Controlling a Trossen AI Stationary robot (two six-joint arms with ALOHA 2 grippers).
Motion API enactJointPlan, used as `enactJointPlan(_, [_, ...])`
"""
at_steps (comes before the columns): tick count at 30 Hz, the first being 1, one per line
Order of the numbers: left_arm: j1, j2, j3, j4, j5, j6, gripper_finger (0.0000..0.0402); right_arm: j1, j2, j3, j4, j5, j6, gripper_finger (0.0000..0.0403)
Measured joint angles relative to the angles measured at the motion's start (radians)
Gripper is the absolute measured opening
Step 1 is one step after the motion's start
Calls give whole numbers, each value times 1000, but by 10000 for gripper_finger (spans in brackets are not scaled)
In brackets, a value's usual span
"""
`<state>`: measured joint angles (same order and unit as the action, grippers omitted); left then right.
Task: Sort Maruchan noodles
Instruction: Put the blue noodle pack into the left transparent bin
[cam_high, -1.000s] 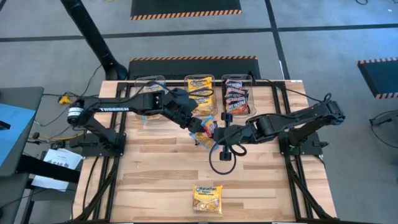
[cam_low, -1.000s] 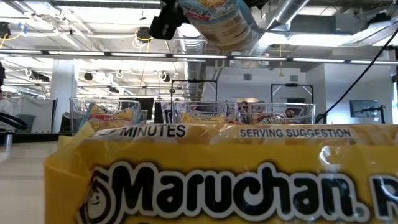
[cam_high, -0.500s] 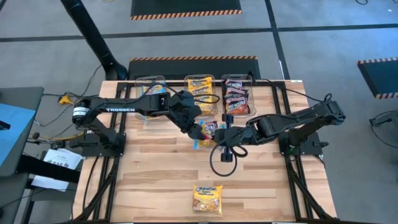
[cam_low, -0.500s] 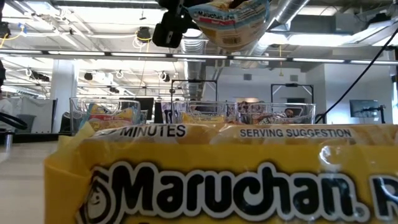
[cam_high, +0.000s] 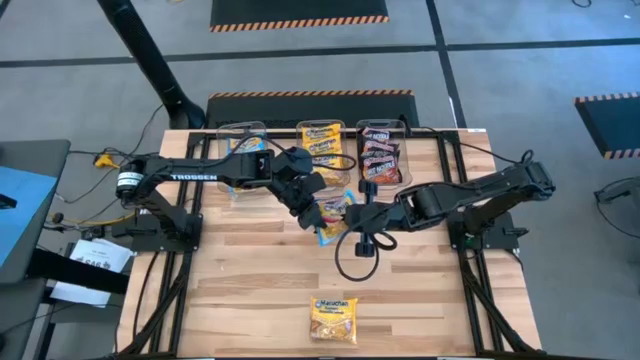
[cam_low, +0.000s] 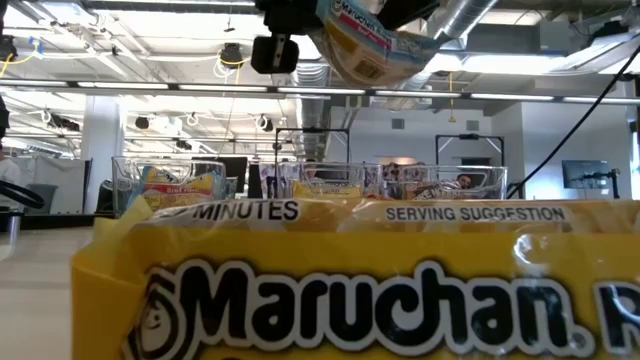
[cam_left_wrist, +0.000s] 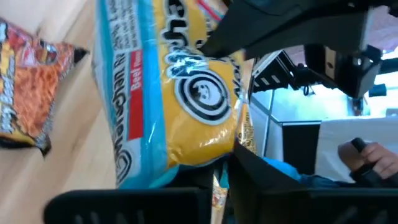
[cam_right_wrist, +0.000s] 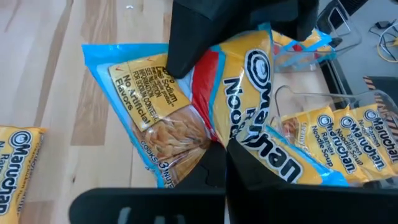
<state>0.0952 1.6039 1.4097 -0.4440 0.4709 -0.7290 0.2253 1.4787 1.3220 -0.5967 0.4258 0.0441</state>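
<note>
My left gripper (cam_high: 322, 207) now clamps the blue packet (cam_high: 330, 215), which stayed at about the same height; my right gripper (cam_high: 357, 218) also pinches it, so the handover is unfinished.

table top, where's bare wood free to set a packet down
Bare table lies along the near edge, either side of the lone yellow-orange packet. The centre is crowded: left end effector and right end effector both meet at the light blue packet, in front of the clear bins.
</note>
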Motion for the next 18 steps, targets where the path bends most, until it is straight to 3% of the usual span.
enactJointPlan(10, [-2,0,2,-14,-66,156,1,0,0,0,-39,3,37,18])
enactJointPlan(18, [-9,0,3,-71,-123,265,0,0,1,0,-37,5,38,98])
